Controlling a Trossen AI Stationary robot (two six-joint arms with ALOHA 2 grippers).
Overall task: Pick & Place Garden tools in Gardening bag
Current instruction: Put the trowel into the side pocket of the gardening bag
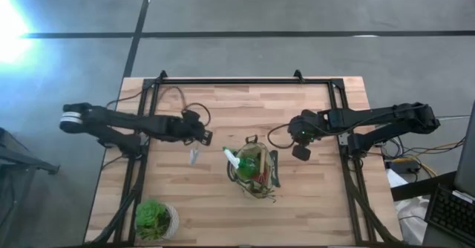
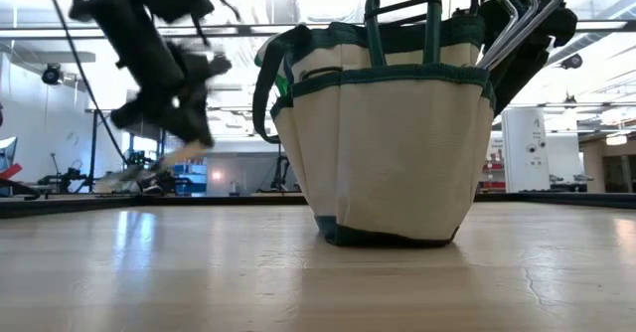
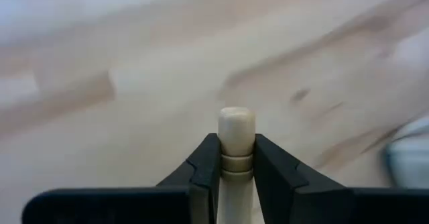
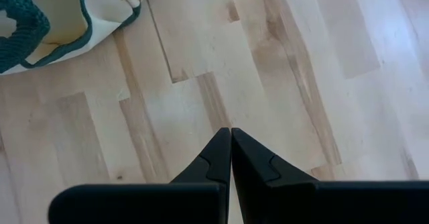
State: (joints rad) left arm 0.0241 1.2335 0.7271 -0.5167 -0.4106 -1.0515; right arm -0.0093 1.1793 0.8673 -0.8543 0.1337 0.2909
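Observation:
The olive-tan gardening bag [image 1: 256, 172] with dark green trim stands on its base mid-table. A green spray bottle with a white nozzle [image 1: 239, 161] and other tools stick out of it. It also shows in the low view [image 2: 388, 143]. My left gripper [image 1: 200, 137] is to the bag's left, shut on a pale wooden-handled tool whose silver head [image 1: 194, 157] points toward the near edge. My right gripper [image 1: 300, 152] is shut and empty above the table to the bag's right; its own wrist view [image 4: 231, 143] shows its fingers together. My left gripper pinches the tool's wooden handle near its rounded free end [image 3: 236, 125] between its two fingers [image 3: 206, 162]. The end sticks out past the fingertips. In the low view the tool [image 2: 139, 168] slants down from the gripper, seemingly clear of the table.
A leafy green plant in a pale pot [image 1: 154, 218] stands at the near left corner. A dark metal frame [image 1: 245, 81] runs along the table's far edge and sides. Bare wood [image 1: 319, 203] lies to the bag's right and near side.

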